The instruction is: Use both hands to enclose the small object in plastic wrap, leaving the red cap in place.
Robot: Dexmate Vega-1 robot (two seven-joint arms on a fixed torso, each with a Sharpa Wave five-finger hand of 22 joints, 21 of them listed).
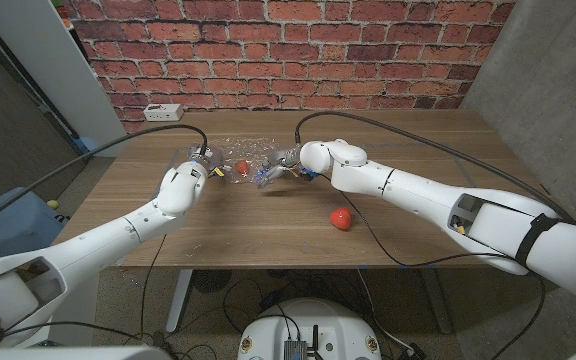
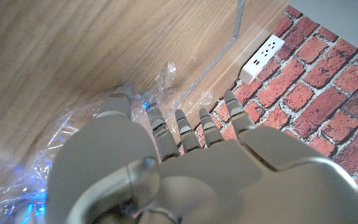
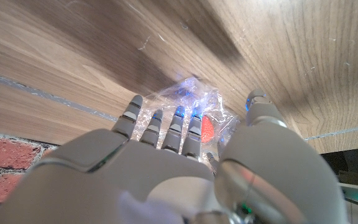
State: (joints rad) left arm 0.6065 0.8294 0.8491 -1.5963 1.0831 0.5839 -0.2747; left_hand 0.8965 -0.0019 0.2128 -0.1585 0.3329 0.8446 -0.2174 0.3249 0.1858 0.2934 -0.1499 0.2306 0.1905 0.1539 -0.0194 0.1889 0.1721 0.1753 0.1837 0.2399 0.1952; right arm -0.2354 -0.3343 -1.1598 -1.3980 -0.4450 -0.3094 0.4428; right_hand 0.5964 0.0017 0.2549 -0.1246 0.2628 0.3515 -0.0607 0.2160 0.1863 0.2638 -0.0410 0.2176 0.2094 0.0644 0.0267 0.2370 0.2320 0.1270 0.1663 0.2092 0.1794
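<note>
Crumpled clear plastic wrap point(image 1: 246, 158) lies at the table's far middle with a small red object point(image 1: 240, 167) inside it. My left hand point(image 1: 200, 162) is at the wrap's left edge, its fingers point(image 2: 178, 127) spread over the wrap point(image 2: 161, 79). My right hand point(image 1: 286, 159) is at the wrap's right edge. Its fingers point(image 3: 174, 127) and thumb are open over the bunched wrap point(image 3: 188, 99), where the red object point(image 3: 208, 129) shows through. The red cap point(image 1: 340, 217) sits alone on the table, nearer to me and under my right forearm.
A white power strip point(image 1: 160, 111) lies at the table's far left by the brick wall, also in the left wrist view point(image 2: 261, 57). Black cables run along both arms onto the table.
</note>
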